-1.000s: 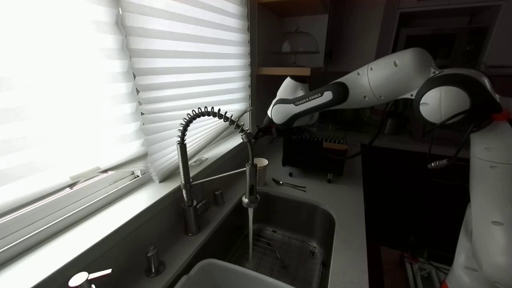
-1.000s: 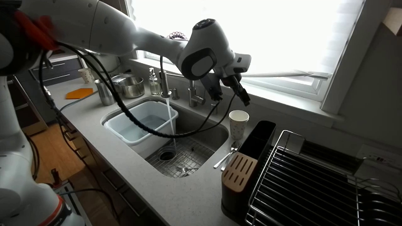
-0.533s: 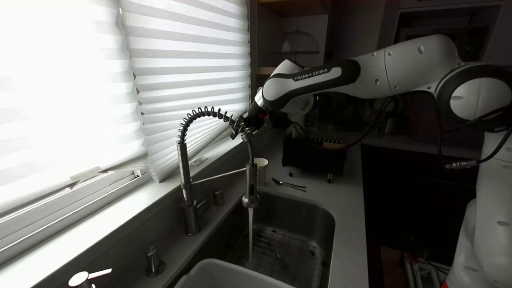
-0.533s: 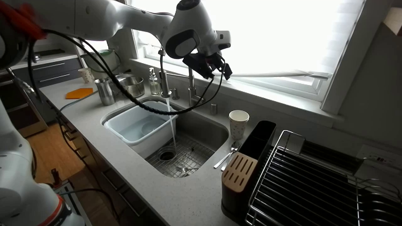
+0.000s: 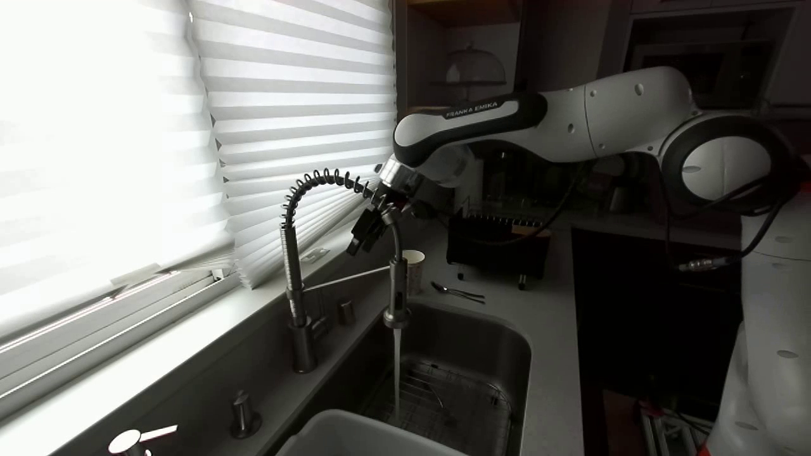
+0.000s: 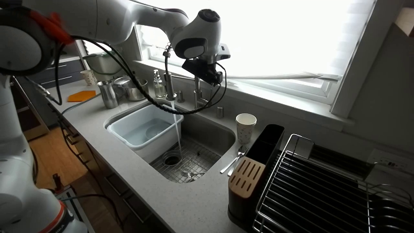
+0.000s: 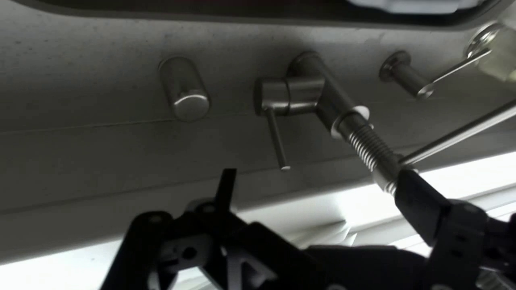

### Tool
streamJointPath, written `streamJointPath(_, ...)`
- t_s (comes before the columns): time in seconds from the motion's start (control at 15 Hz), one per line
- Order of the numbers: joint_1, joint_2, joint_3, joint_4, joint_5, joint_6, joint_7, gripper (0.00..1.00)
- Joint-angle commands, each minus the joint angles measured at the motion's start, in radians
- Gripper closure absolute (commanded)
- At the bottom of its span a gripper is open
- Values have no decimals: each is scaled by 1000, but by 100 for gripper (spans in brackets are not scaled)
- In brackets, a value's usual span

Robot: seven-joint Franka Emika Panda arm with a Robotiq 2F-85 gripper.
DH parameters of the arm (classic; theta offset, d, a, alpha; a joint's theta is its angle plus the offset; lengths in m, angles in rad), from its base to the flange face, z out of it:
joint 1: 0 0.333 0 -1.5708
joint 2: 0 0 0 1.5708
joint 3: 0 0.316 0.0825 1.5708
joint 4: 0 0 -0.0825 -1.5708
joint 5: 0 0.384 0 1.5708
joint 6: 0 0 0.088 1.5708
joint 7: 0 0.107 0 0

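Observation:
My gripper (image 7: 316, 181) stands open, with nothing between its two black fingers. It hangs above the back edge of the sink, near the metal faucet (image 7: 334, 90). In the wrist view the faucet's thin lever handle (image 7: 277, 139) points toward the gap between the fingertips, apart from them. The right finger overlaps the coiled neck (image 7: 369, 145) in that view; I cannot tell if they touch. In an exterior view the gripper (image 5: 359, 244) points down behind the hose of the spray head (image 5: 397, 291). A water stream (image 5: 397, 373) runs from this head into the sink.
A white tub (image 6: 157, 147) holding water sits in the sink. A paper cup (image 6: 245, 129), cutlery (image 6: 230, 164), a black utensil holder (image 6: 241, 207) and a wire dish rack (image 6: 323, 194) stand beside it. Soap dispenser (image 6: 159, 87) and window sill (image 6: 284, 97) line the back. A cable (image 6: 139, 85) loops from my arm.
My arm has carried the gripper away from above the cup side toward the faucet, and the gripper has turned to point more downward. It stays open; the water keeps running.

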State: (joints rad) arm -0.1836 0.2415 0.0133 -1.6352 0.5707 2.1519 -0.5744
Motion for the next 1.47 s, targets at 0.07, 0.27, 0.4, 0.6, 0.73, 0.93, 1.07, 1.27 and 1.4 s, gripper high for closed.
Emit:
streamJointPath(0.07,-26,108,22,88,66,-92,-182,2)
streamJointPath(0.27,-30,158,33,114,101,-71,-259,0)
streamJointPath(0.4,-32,182,40,125,126,-58,-293,0)
streamJointPath(0.6,-37,213,48,144,182,-32,-325,16)
streamJointPath(0.73,-41,233,55,160,226,-16,-343,30)
streamJointPath(0.93,-34,261,59,179,274,38,-372,54)
streamJointPath(1.07,-28,277,59,187,278,67,-385,69)
streamJointPath(1.27,-32,297,70,199,292,77,-387,92)
streamJointPath(1.4,-33,307,76,203,307,74,-389,100)
